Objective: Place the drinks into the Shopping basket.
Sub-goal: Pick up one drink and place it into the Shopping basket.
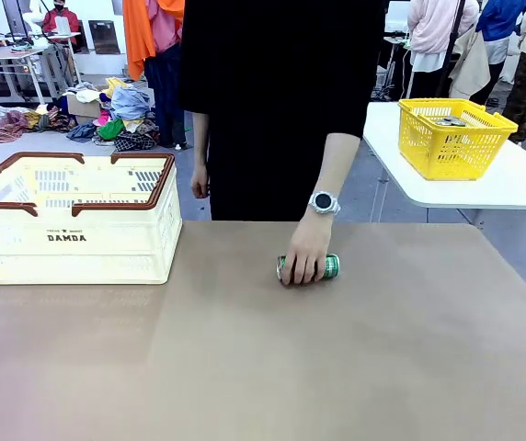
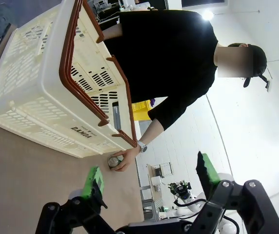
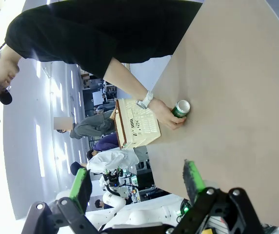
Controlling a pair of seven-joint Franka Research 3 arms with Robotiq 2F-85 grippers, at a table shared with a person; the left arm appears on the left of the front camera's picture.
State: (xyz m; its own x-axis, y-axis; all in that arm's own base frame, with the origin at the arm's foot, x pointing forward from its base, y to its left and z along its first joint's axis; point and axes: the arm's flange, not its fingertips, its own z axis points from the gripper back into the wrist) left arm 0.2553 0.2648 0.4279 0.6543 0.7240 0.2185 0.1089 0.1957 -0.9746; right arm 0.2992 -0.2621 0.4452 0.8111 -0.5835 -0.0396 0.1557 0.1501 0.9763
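A green drink can (image 1: 329,266) lies on its side near the middle of the brown table, under the person's hand (image 1: 304,257). The same can (image 3: 182,108) appears in the right wrist view and as a small can (image 2: 113,161) in the left wrist view, with the hand on it. The cream Shopping basket (image 1: 70,234) with brown rim stands at the table's far left; it looms close in the left wrist view as the basket (image 2: 42,97). My left gripper (image 2: 149,183) is open with nothing between its fingers. My right gripper (image 3: 137,183) is open too, well short of the can.
A yellow mesh basket (image 1: 453,138) sits on a white side table (image 1: 511,188) at the back right. The person in black stands at the table's far edge, wearing a watch (image 1: 324,203). Clothes lie heaped on the floor behind.
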